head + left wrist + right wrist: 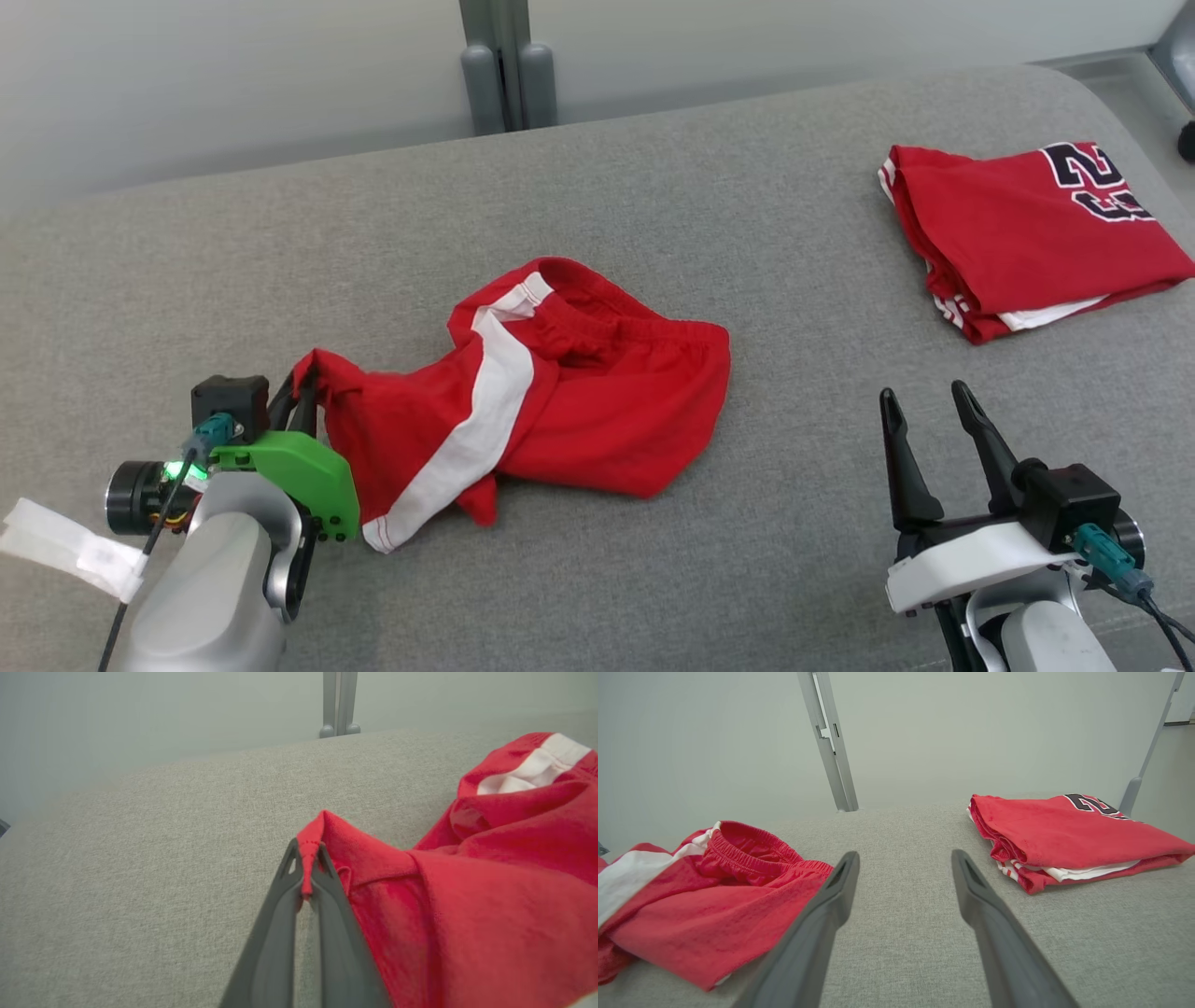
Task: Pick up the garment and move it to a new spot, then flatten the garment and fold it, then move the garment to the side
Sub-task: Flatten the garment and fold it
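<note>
Head view: red shorts [597, 411], long axis left-right, waistband far side.

Garment = red shorts [560, 401], crumpled, not flat yet. White stripe runs down the side to the leg hem nearest me. Elastic waistband is gathered & gapes open at the far end. Fabric's bunched in soft folds thru the middle. They sit approx mid of the grey padded surface [653, 187], a bit to my left. Their left corner is drawn into a small peak, pinched tight in my left gripper [303, 387]; the rest lies slack on the pad
</note>
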Controlling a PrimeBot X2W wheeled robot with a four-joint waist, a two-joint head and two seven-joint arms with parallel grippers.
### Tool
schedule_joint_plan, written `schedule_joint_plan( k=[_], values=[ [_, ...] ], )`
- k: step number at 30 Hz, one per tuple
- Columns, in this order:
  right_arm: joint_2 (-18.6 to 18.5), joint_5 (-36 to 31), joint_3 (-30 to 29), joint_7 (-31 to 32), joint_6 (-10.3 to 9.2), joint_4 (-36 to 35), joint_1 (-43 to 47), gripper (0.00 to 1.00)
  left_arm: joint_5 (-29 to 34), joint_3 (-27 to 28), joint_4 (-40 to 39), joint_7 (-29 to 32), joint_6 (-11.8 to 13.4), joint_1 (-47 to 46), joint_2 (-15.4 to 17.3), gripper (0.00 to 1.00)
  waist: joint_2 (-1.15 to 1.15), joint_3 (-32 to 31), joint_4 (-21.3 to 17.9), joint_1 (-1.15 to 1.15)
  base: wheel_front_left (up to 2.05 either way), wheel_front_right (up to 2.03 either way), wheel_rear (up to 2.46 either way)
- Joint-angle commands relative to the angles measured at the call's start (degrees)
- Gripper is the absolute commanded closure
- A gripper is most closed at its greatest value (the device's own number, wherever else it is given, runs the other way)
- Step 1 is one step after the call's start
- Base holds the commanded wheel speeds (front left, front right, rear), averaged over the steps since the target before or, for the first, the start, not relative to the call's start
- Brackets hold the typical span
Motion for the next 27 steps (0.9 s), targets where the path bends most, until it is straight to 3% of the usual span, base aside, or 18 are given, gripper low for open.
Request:
schedule_joint_plan(
  k=[1,2,3,4,5,6,10,17,27],
  values=[
    [-0.10,-0.36,0.10,-0.17,-0.09,0.03,-0.81,0.00,0.41,0.19,2.06,-0.62,-0.21,-1.50,-0.31,1.00,0.00,2.40,-2.17,0.00,0.00,0.00,0.00],
    [-0.11,-0.34,0.07,-0.17,-0.09,0.11,-0.95,0.00,0.36,0.09,4.01,-1.15,-0.49,-2.48,-0.83,1.00,0.00,2.49,-2.23,0.00,0.00,0.00,0.00],
    [-0.11,-0.34,0.03,-0.17,-0.09,0.14,-1.10,0.00,0.28,0.07,5.40,-1.61,-0.58,-3.17,-1.23,0.90,0.00,2.49,-2.22,0.00,0.00,0.00,0.00],
    [-0.13,-0.35,-0.07,-0.17,-0.09,0.17,-1.29,0.00,0.33,-0.01,6.94,-2.28,-0.66,-3.93,-1.78,0.58,0.00,2.45,-2.12,0.00,0.00,0.00,0.00],
    [-0.11,-0.34,-0.11,-0.17,-0.09,0.20,-1.41,0.00,0.41,-0.04,8.02,-2.82,-0.65,-4.30,-2.23,0.09,0.00,2.33,-1.96,0.00,0.00,0.00,0.00],
    [-0.11,-0.31,-0.10,-0.17,-0.09,0.24,-1.43,0.00,0.45,0.00,9.19,-3.46,-0.62,-4.51,-2.62,0.00,0.00,2.09,-1.67,0.00,0.00,0.00,0.00],
    [-0.11,-0.33,-0.02,-0.17,-0.09,0.40,-1.21,0.00,0.24,1.04,11.22,-4.92,0.00,-4.45,-3.61,0.00,0.00,0.83,-0.24,0.00,0.00,0.00,0.00],
    [-0.12,-0.83,-0.17,-0.17,-0.09,0.92,0.70,0.00,2.78,5.01,-0.43,-5.17,1.24,3.25,-5.77,0.00,0.00,-3.98,5.95,0.00,0.00,0.00,0.00],
    [-0.12,0.03,-0.33,-0.17,-0.09,1.67,2.56,0.00,5.90,7.93,-13.88,-5.18,1.27,17.60,-9.17,0.00,0.00,-8.18,10.19,0.00,0.00,0.00,0.00]
  ],
)
